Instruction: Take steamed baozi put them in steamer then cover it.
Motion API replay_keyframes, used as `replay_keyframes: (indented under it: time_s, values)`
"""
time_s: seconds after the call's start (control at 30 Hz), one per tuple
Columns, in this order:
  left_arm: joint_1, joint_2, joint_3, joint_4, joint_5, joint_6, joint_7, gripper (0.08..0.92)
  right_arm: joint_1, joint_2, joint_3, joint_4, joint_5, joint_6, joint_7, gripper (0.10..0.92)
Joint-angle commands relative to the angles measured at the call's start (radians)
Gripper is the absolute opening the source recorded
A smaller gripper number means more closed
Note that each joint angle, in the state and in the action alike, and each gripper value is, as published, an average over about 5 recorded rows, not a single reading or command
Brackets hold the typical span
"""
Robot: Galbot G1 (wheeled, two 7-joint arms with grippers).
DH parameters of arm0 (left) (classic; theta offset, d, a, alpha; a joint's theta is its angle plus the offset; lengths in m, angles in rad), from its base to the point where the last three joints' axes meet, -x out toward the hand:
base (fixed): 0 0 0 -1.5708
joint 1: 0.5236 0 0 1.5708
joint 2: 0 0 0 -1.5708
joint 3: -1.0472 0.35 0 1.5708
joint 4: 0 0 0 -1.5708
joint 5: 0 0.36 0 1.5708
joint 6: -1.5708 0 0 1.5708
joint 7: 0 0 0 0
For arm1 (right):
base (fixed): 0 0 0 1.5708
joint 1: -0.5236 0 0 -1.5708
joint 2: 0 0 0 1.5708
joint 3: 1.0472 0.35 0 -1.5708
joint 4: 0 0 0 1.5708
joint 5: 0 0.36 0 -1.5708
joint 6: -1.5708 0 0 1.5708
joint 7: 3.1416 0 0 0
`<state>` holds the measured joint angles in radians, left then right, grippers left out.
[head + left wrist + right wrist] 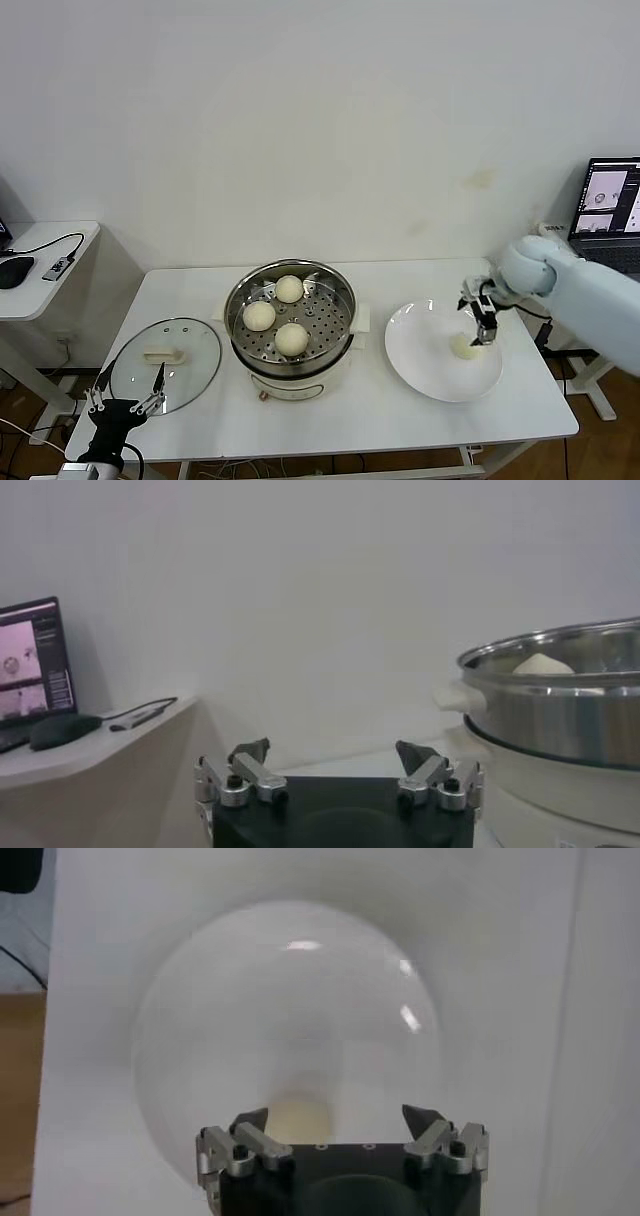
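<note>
The steel steamer [232,312] stands mid-table with three baozi [289,288] on its perforated tray. A fourth baozi [464,347] lies on the white plate [430,372] to its right. My right gripper [484,334] hangs open just above that baozi. In the right wrist view the baozi [298,1118] sits between the spread fingers of the gripper [335,1118], nearer one finger. The glass cover [192,372] with its white handle lies flat left of the steamer. My left gripper [125,405] is open and empty at the table's front left, beside the cover; its own view [333,752] shows the steamer wall [560,715].
A laptop [610,212] stands off the table's right end. A side table [55,255] with a mouse [12,270] and cable is at the left. The wall is close behind the table.
</note>
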<state>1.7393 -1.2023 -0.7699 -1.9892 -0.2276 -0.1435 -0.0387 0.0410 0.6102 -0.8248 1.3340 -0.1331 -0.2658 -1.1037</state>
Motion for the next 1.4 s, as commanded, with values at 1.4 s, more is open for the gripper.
replay_keyframes:
  time_s: [1.4]
  values:
    - [-0.006, 0.001, -0.015, 0.01, -0.005, 0.002, 0.0, 0.823, -0.049, 0.136, 0.047, -0.17, -0.089, -0.011, 0.013, 0.605]
